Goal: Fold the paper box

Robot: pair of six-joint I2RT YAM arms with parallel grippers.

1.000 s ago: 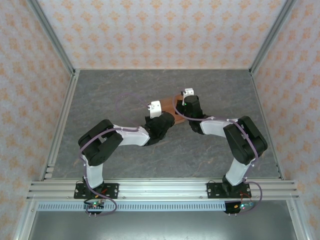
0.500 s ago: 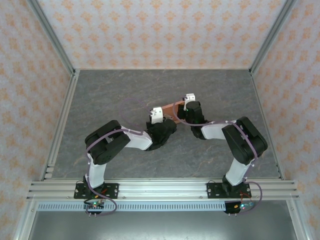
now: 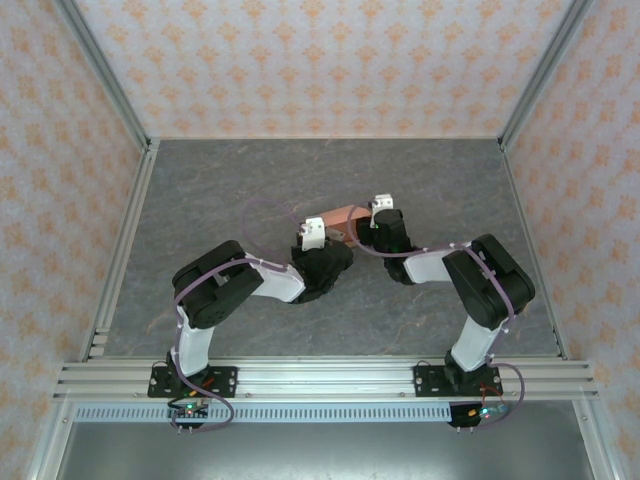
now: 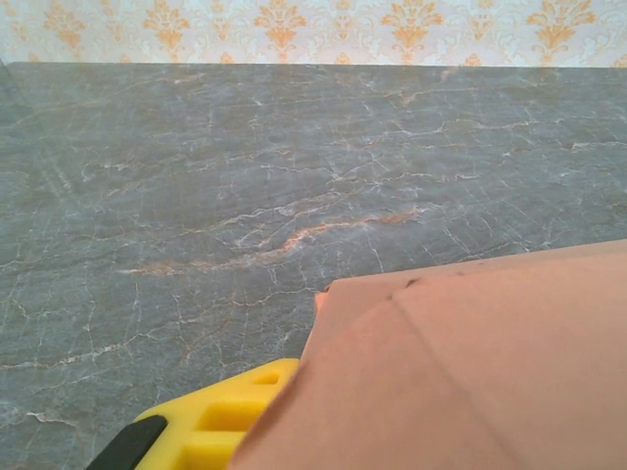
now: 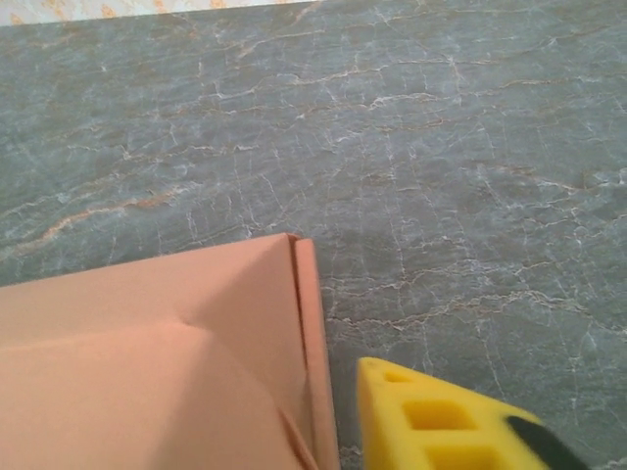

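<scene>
Both the left gripper point(image 3: 322, 240) and right gripper point(image 3: 368, 226) crowded the paper box point(image 3: 340, 217) in the middle of the bench point(image 3: 220, 190); I could not tell whether either pair of jaws pinched it, so a slack hold might have let its creased flaps spring open.

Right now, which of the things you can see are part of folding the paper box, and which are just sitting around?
Job: paper box; left jaws and right jaws, one at each end of it.
Just there: grey marbled table; patterned walls; aluminium frame rail.
</scene>
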